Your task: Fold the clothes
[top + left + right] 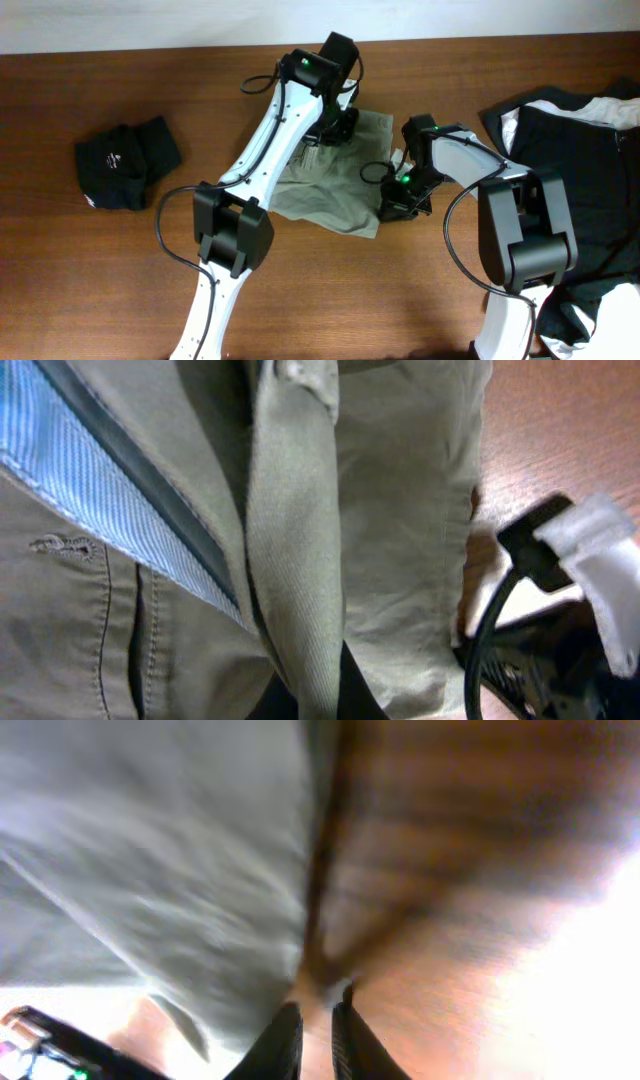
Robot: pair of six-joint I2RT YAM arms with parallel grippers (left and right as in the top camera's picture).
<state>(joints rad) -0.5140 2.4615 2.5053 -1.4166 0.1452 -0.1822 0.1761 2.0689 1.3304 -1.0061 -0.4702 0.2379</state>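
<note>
At the middle of the tabletop, the khaki shorts lie rumpled, my left gripper pinching a ridge of their cloth at the far edge. My right gripper sits by the near hem; blur hides whether it pinches. I'd carry the fold over level, edges matched.

It looks like a robotics lab bench. Two white-and-black arms reach over a wooden table by a plain wall.
</note>
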